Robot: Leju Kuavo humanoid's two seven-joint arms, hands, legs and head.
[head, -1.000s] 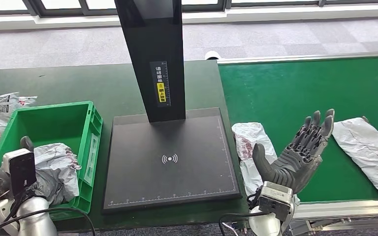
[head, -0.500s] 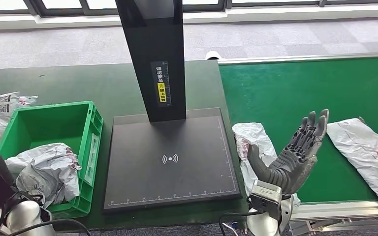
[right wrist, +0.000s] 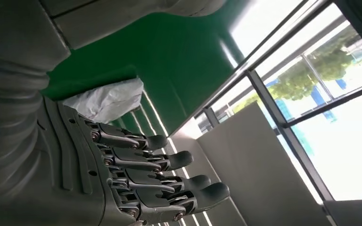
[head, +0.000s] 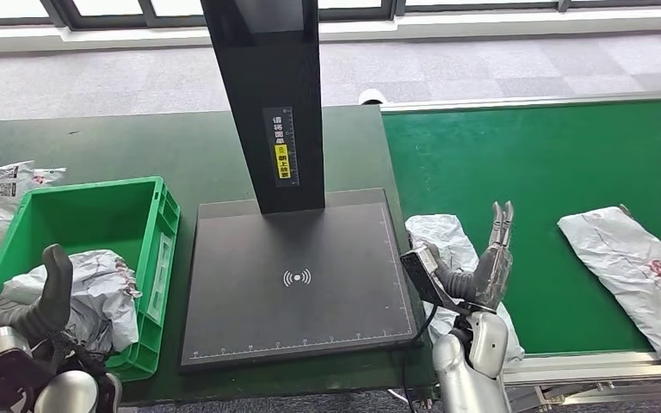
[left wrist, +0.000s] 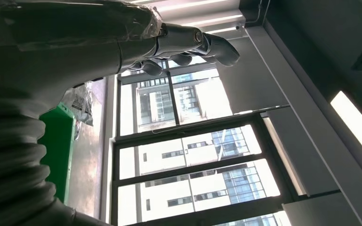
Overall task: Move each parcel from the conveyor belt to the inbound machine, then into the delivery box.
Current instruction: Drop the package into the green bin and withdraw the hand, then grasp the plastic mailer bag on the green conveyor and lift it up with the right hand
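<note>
Right robot hand (head: 492,258) — fingers straight, released — raised over a parcel (head: 441,249) at the conveyor belt's (head: 525,163) near-left corner; left robot hand (head: 30,303) released (beside the delivery box (head: 159,225)).

A wireless symbol (head: 296,277) marks the scanner plate (head: 250,318).

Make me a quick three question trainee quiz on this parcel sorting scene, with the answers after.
1. True or false: the scanner platform of the inbound machine has a parcel on it.
2. How many parcels lie on the green conveyor belt?
3. Which holds a parcel: A) right robot hand, B) left robot hand, C) green delivery box?

Key: 1 false. 2 two: the near parcel and the far parcel. 3 C, a crumpled grey parcel.
</note>
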